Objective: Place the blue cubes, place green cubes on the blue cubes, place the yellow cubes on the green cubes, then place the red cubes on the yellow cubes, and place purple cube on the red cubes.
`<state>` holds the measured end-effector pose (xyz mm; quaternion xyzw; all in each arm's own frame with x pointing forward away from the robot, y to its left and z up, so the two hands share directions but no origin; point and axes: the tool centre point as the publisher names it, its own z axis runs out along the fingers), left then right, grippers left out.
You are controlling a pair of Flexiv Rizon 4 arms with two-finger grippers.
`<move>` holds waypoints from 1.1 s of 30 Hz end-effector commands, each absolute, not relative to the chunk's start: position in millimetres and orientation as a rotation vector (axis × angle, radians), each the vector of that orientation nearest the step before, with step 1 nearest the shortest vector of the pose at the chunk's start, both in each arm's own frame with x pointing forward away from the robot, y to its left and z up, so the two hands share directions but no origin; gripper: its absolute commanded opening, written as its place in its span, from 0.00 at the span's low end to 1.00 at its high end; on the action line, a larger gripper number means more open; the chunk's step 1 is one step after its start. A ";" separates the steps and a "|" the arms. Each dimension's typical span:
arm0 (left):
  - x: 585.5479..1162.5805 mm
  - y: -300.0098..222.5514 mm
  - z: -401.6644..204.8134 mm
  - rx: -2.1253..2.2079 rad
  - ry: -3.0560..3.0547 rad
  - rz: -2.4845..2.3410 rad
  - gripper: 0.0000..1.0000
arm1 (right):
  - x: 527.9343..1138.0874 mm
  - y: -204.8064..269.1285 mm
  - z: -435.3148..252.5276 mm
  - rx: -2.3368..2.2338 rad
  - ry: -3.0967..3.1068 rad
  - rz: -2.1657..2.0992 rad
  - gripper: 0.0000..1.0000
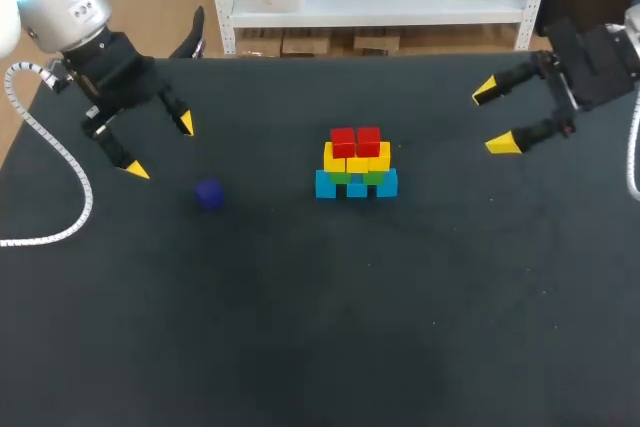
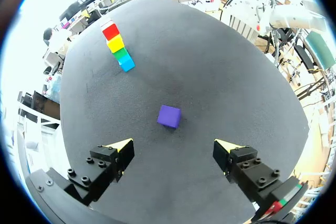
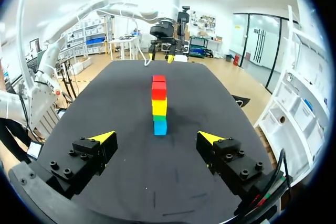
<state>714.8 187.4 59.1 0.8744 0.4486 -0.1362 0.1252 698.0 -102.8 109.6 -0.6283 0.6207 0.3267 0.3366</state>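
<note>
The left tool (image 1: 160,147) hangs over the dark bench (image 1: 300,327) with its two yellow-tipped fingers spread wide and nothing between them. The purple cube (image 2: 169,116) lies flat on the bench just ahead of that tool, in line with the gap between its fingers and touching neither. Well beyond the cube, farther ahead of the left tool, stands the stack. It has blue cubes (image 1: 357,186) at the base, green cubes (image 1: 341,177) on them, then yellow cubes (image 1: 357,159), and two red cubes (image 1: 355,140) side by side on top. How many green cubes there are is hard to tell, since only thin strips of them show from above. The right tool (image 1: 494,118) is also spread apart and holds nothing. Seen from its wrist, the stack stands upright well ahead of it, centred on the gap between its fingers, with the top of the red cubes bare.
</note>
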 end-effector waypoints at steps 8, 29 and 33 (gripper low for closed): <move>714.4 188.4 58.7 2.548 1.301 -0.394 1.00 | 700.1 -109.2 109.6 -1.695 1.625 0.882 1.00; 714.5 147.7 12.1 2.732 1.251 -0.375 1.00 | 700.1 -109.2 109.6 -1.695 1.625 0.882 1.00; 717.9 151.3 3.7 2.714 1.303 -0.382 1.00 | 700.1 -109.2 109.6 -1.695 1.625 0.882 1.00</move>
